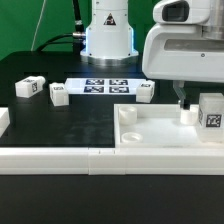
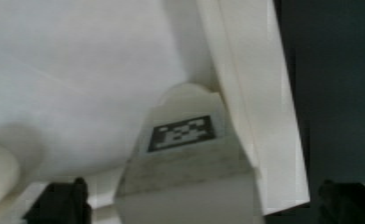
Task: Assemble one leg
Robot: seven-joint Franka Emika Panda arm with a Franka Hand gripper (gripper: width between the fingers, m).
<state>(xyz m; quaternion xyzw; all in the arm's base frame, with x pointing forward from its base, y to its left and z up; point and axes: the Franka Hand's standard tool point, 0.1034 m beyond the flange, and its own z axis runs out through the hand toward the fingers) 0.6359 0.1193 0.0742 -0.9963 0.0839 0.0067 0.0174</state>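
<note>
- Starting nearest the exterior camera: a long white plastic rail (image 1: 60, 157) runs across the front of the black table (image 1: 60, 120), and the large white square tray-like piece (image 1: 160, 135) with round corner sockets lies just behind it, toward the exterior view's right.
- On that tray-like piece, at its corner toward the exterior view's right, stands the leg (image 1: 211, 110), a small white rectangular plastic block with a black-and-white marker tag facing the camera. It looks upright.
- The gripper (image 1: 183, 101) hangs just beside that leg, over the same end of the tray-like piece. The wrist view shows dark fingertips (image 2: 63, 197) either side of a tagged white block (image 2: 182, 135), open and not gripping it.
- Farther from the tray-like piece, well apart, three more small white tagged blocks (image 1: 27, 87) (image 1: 58, 94) (image 1: 145, 90) lie loose on the table.
- Beyond the tray-like piece, between those blocks, lies the marker board (image 1: 104, 86), with the arm's white base (image 1: 108, 38) behind it.
- Judgement: the leg seems placed at or near its corner socket, but I cannot tell if it is seated. Gripping it, pressing or twisting it home, then letting go, is likely what remains.
</note>
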